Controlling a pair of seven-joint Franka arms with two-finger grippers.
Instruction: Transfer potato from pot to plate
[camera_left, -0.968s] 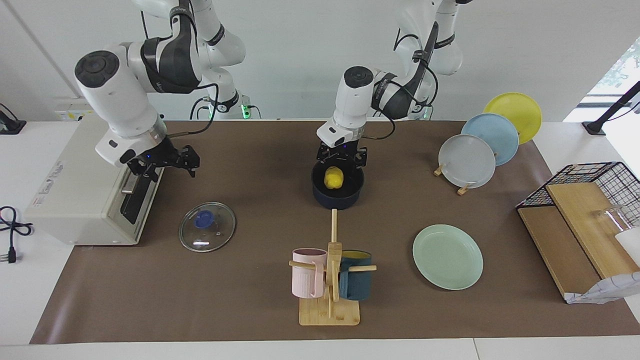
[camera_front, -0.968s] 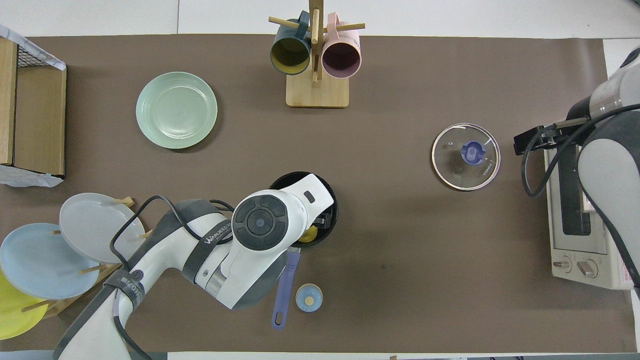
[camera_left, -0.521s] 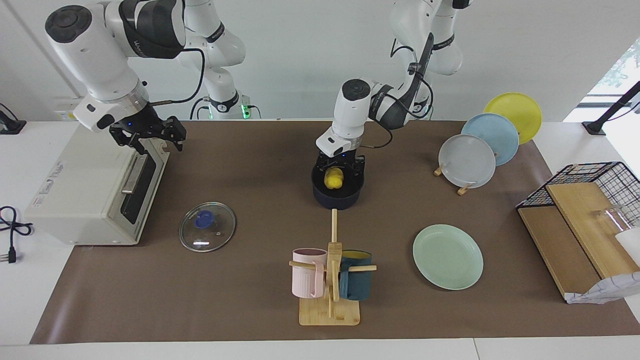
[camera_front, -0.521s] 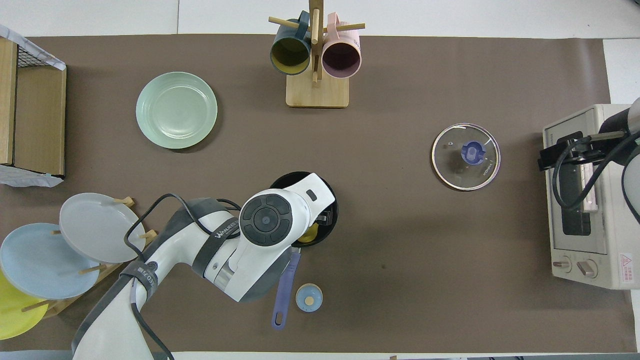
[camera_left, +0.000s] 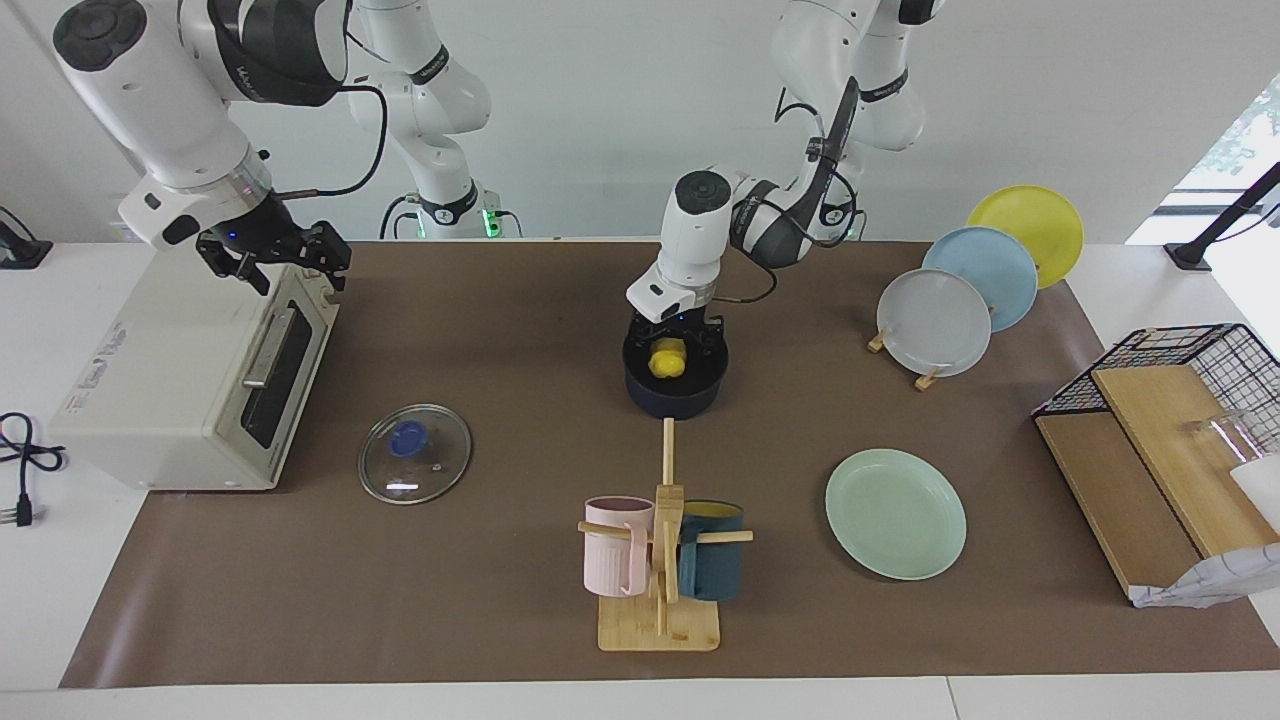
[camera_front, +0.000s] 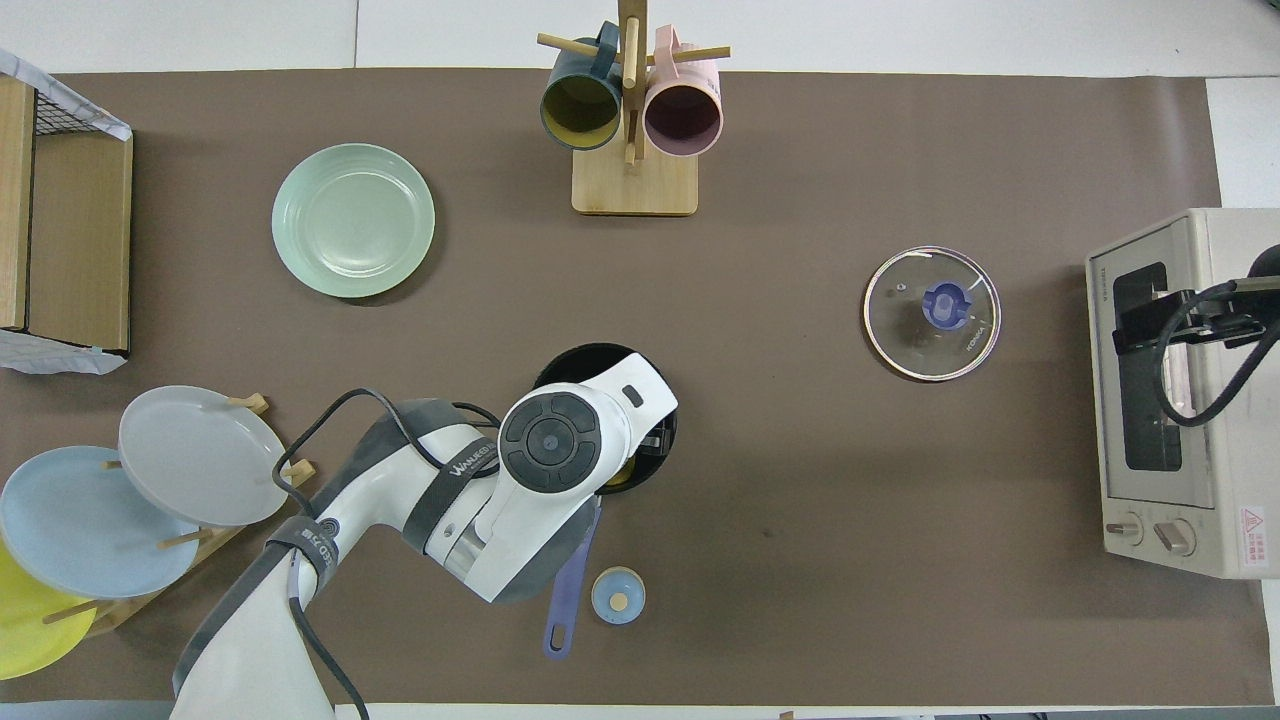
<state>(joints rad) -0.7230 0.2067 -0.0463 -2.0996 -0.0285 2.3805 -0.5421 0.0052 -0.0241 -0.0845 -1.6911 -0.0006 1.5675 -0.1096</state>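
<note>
The left gripper (camera_left: 668, 345) has been lowered into the pot (camera_left: 674, 385), its jaws around the potato (camera_left: 667, 357) and still open; no firm grip can be told yet. The right gripper (camera_left: 275, 255), open, has been withdrawn above the toaster (camera_left: 160, 380). The plate (camera_left: 895, 513) waits.

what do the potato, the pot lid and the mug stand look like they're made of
The potato: probably glossy plastic, going by its uniform bright yellow and slight shine.
The pot lid: clear glass, since the brown mat shows through it; the rim looks like metal and the blue knob is likely plastic.
The mug stand: pale wood, perhaps bamboo, matte, with a flat base and peg arms.
</note>
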